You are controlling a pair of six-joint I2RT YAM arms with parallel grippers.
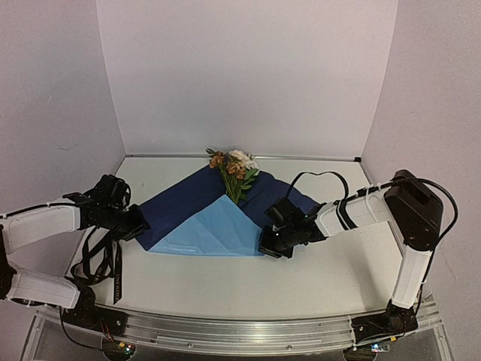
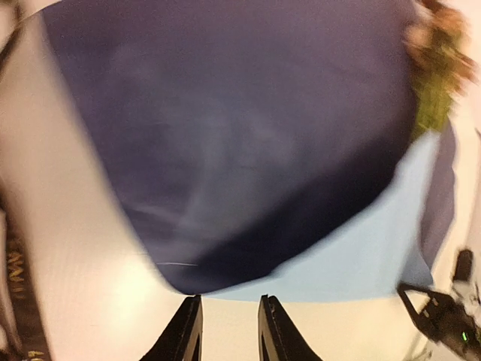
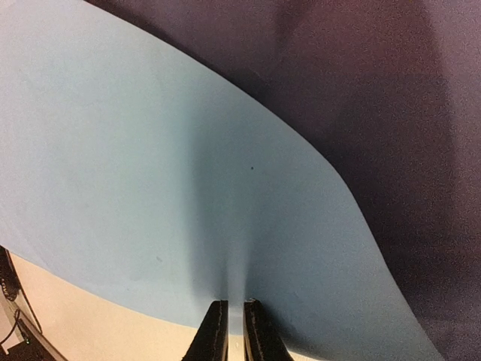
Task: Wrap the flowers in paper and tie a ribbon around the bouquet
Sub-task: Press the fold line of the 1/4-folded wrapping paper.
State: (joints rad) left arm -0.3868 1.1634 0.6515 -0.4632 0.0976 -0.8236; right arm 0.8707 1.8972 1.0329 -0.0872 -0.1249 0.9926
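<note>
You're clamping the paper edge with the right pincer; left pincer is gaping empty. Looks thin, floppy: pinch corners.

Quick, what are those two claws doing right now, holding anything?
Left gripper: open, empty, just short of the paper.
Right gripper: shut on the paper's light blue edge.
</note>
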